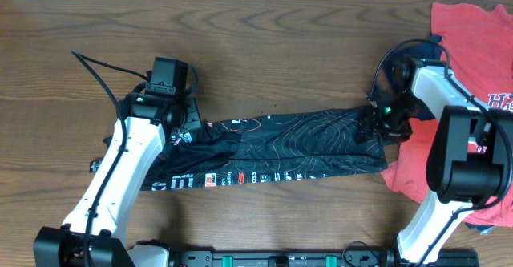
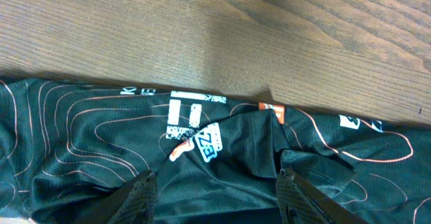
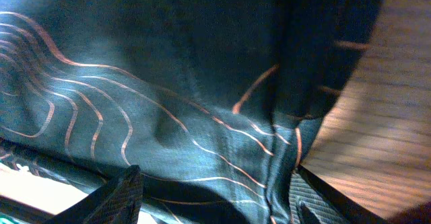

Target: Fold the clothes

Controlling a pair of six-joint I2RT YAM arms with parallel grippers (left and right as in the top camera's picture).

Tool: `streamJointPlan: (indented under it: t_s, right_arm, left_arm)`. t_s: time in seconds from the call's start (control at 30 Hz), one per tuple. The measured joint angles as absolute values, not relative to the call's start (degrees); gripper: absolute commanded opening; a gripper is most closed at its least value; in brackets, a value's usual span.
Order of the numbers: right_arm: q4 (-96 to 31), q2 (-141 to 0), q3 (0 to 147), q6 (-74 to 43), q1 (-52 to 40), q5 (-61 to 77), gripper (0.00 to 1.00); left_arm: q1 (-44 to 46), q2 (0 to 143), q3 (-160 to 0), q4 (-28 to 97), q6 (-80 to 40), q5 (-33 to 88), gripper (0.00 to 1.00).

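The clothes, a black jersey (image 1: 288,143) with thin orange contour lines and white lettering, lies as a long folded band across the middle of the table. My left gripper (image 1: 191,131) stands over its left end, open. In the left wrist view both fingers (image 2: 141,192) sit wide apart over the rumpled jersey (image 2: 222,160), left gripper (image 2: 215,183) holding nothing. My right gripper (image 1: 377,127) is at the band's right end. In the right wrist view the right gripper (image 3: 215,187) is open, the jersey (image 3: 168,103) lying loose between its spread fingers, close to the cloth's edge.
A red T-shirt (image 1: 465,34) with lettering is spread at the right side, partly under my right arm. A bit of navy cloth (image 1: 483,228) shows at its lower edge. Bare wooden table (image 1: 264,50) lies behind the jersey.
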State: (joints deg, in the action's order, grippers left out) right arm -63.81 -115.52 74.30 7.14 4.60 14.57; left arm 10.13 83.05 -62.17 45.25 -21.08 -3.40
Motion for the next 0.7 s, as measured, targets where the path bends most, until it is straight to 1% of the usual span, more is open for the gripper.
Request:
streamJointPlan:
  t_s: [0.03, 0.07, 0.1, 0.13, 0.23, 0.27, 0.33, 0.57, 0.7]
  right_arm:
    - [-63.2, -115.0, 73.5, 7.4, 4.6, 15.1, 0.61]
    - [-62.9, -114.7, 72.9, 7.8, 4.6, 15.6, 0.5]
    - [-62.8, -114.5, 72.2, 8.1, 4.6, 16.1, 0.34]
    - [-62.6, -114.4, 71.5, 8.2, 4.6, 16.7, 0.21]
    - [-62.5, -114.5, 70.0, 8.2, 4.6, 17.6, 0.09]
    - [-62.5, -114.5, 69.8, 8.0, 4.6, 17.7, 0.02]
    - [-62.4, -114.5, 69.6, 7.8, 4.6, 18.0, 0.01]
    - [-61.3, -114.5, 70.0, 5.6, 4.7, 18.1, 0.01]
    - [-62.0, -114.9, 73.3, 2.7, 4.8, 13.8, 0.01]
  left_arm:
    - [10.1, 83.0, -62.2, 45.2, -21.1, -3.4, 0.59]
    - [10.1, 83.0, -62.2, 45.2, -21.2, -3.4, 0.59]
    - [10.1, 83.1, -62.2, 45.3, -21.2, -3.4, 0.59]
    - [10.1, 83.1, -62.2, 45.3, -21.2, -3.4, 0.59]
    - [10.1, 83.1, -62.2, 45.5, -21.2, -3.4, 0.59]
    - [10.1, 83.1, -62.2, 45.6, -21.2, -3.4, 0.59]
    - [10.1, 83.1, -62.2, 45.8, -21.2, -3.4, 0.59]
    - [10.1, 83.1, -62.2, 46.7, -21.2, -3.4, 0.59]
    - [10.1, 83.1, -62.2, 47.1, -21.2, -3.4, 0.59]
